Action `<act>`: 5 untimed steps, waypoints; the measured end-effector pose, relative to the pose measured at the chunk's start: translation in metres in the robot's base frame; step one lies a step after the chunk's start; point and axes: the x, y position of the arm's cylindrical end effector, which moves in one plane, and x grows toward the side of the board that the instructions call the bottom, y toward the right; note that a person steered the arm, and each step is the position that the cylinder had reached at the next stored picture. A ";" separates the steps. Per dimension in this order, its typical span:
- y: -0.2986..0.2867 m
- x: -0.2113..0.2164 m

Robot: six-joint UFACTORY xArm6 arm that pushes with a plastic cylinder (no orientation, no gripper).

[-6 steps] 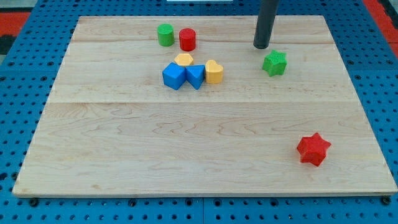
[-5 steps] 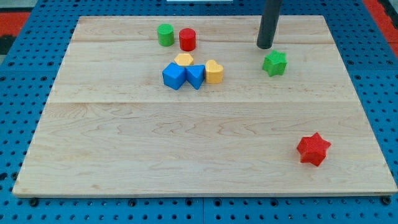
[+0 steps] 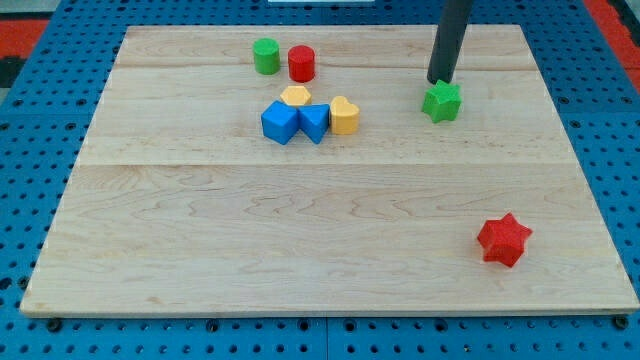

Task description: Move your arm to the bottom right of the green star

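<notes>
The green star (image 3: 441, 102) lies on the wooden board (image 3: 330, 250) at the view's upper right. My dark rod comes down from the view's top, and my tip (image 3: 440, 80) sits just above the star's top edge, very close to it or touching; I cannot tell which.
A green cylinder (image 3: 265, 56) and a red cylinder (image 3: 301, 63) stand at the view's top middle. Below them cluster two yellow blocks (image 3: 344, 115) (image 3: 295, 96) and two blue blocks (image 3: 280, 121) (image 3: 314, 122). A red star (image 3: 503, 240) lies at the lower right.
My tip has moved to the view's right and slightly down, from upper left of the green star to just above it. The blocks have not moved.
</notes>
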 end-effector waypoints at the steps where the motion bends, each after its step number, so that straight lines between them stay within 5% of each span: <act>1: 0.027 -0.004; 3: 0.059 0.090; 5: 0.062 0.090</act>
